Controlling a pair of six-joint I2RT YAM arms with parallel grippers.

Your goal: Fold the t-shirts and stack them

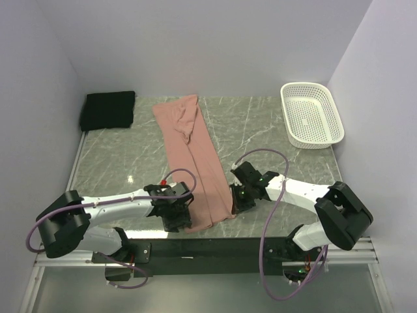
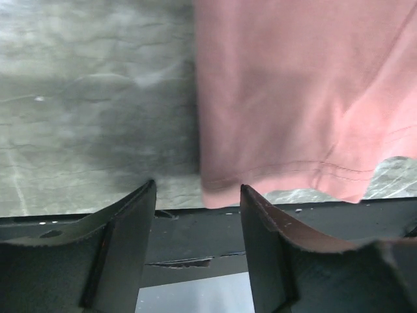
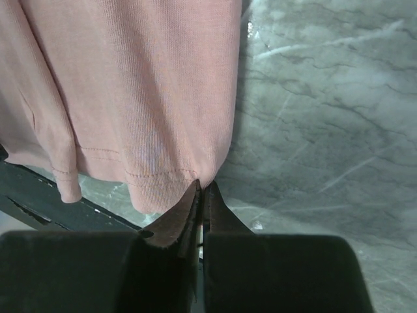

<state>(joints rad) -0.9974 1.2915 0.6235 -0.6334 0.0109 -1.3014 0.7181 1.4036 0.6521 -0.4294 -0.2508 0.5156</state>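
pinching the limp, light pink t-shirt (image 1: 192,156) by its hem corner, right gripper (image 3: 202,188) is closed; left gripper (image 2: 197,188) open, empty.

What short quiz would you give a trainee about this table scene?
1. True or false: the left gripper is open at the long salmon-pink cotton t-shirt's near hem.
2. Where does the folded black t-shirt lie? A: far-left corner. B: at the near edge. C: on the pink shirt.
3. Which gripper pinches the pink shirt's hem?
Key: 1 true; 2 A; 3 the right gripper.
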